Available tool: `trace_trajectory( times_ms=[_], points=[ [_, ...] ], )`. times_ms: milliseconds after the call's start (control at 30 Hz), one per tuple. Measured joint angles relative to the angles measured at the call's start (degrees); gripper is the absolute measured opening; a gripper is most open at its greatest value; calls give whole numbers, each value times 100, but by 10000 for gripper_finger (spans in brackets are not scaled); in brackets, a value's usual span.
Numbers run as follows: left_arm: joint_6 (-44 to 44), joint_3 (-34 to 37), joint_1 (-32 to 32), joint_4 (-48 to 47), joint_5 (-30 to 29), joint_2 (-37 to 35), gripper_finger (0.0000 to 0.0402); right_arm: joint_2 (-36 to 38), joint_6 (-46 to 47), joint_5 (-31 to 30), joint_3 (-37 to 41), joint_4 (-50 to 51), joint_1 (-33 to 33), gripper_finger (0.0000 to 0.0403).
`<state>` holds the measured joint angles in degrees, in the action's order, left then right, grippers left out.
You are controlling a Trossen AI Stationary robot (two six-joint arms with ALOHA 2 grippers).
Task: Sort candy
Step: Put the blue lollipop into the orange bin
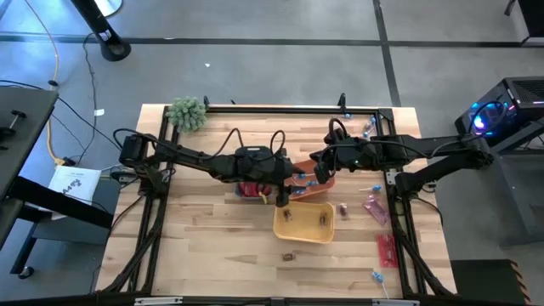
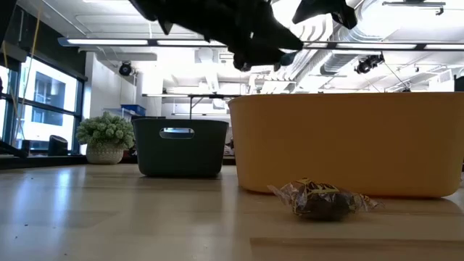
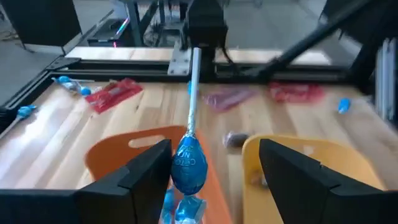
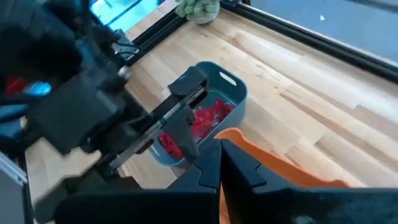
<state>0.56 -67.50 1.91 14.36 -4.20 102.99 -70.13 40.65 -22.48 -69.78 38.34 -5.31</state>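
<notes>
We see the left gripper (image 3: 214, 171) above the middle of the table with its fingers spread wide apart. Between them sits a blue lollipop (image 3: 187, 163), head near the fingertips, its white stick running straight away from the wrist camera toward the far frame rail. We cannot tell whether either finger touches it. Directly under it more blue wrappers show, over the orange bin (image 3: 118, 155).

The yellow bin (image 3: 348, 165) stands just beside the orange one; from above we note two small brown pieces (image 1: 323, 219) in it. The grey-blue bin (image 4: 233, 90), seen from the right wrist, holds a heap of pink-red packets (image 4: 202, 118).

The right gripper (image 4: 219, 163) hangs over the orange bin's far side, fingers pressed together, nothing between them.

Loose candy on the table: one brown wrapped piece (image 2: 324, 200) in front of the yellow bin, lying lengthwise across the low view; a red packet (image 1: 387, 251) and a pink packet (image 1: 375, 209) to the right of the bins; a blue lollipop (image 1: 377, 277) near the front right corner. A green plant ball (image 1: 187, 112) stands at the back left corner.
</notes>
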Motion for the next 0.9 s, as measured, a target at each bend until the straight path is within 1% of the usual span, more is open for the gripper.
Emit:
trace_trajectory(
  times_ms=[67, 133, 200, 233, 367, 500, 633, 900],
  points=[
    [-344, -14, -4, -300, -268, 66, 237, -3, 401, 55, 1, 13, 88, 0],
    [-645, -2, -2, -452, -704, 134, 238, -30, 860, 431, 14, 66, 217, 0],
    [-783, 6, -7, -354, -957, 133, 238, -159, 1033, 785, 15, 136, 278, 0],
    [-846, -12, -17, -213, -1004, 116, 238, -250, 1040, 815, 22, 164, 274, 0],
    [-970, -15, -48, -67, -1030, 117, 238, -697, 1050, 943, 26, 102, 263, 0],
    [-975, -9, -38, -69, -1029, 116, 239, -1122, 1140, 832, 35, 233, 285, 0],
    [-979, -10, 30, -154, -1038, 114, 239, -1198, 1140, 809, 35, 194, 313, 0],
    [-980, -10, 74, -119, -1023, 115, 239, -1198, 1096, 720, 35, 421, 338, 0]
  ],
)
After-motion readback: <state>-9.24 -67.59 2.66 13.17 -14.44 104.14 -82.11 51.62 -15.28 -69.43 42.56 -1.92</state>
